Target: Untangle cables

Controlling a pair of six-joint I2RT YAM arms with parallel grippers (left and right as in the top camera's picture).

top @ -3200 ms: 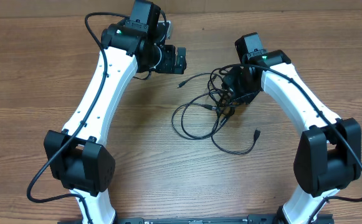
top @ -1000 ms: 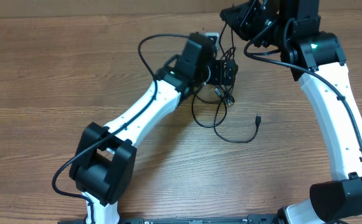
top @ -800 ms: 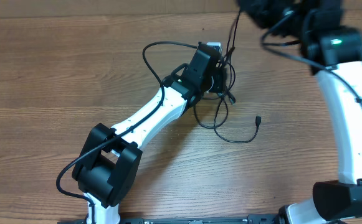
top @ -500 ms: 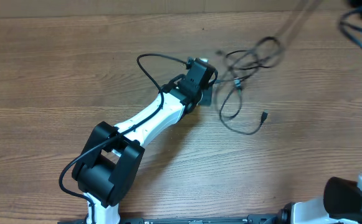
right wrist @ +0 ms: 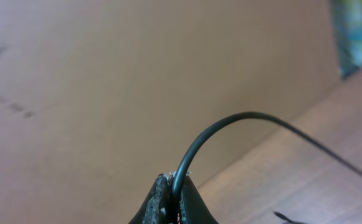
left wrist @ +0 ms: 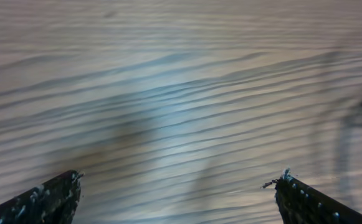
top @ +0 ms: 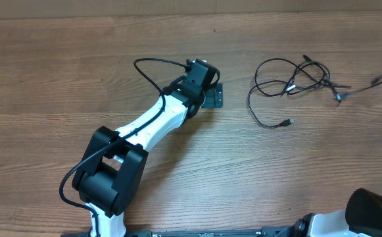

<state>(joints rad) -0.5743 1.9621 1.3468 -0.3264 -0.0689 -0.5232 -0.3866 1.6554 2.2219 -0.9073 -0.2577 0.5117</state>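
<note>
Overhead: the cables had been yanked clear & lay looser, well right of the left gripper, whose jaws we saw wide & empty. The right gripper, farther right, pinched one of them, so we judged the tangle was opening up.

Overhead evenly and warmly lit, soft shadow beside left arm, table grain sharp, cables streaked by motion blur near right edge; left wrist view smeared throughout, pale bluish sheen mid-frame; right wrist view dimmer, background out of focus.
</note>
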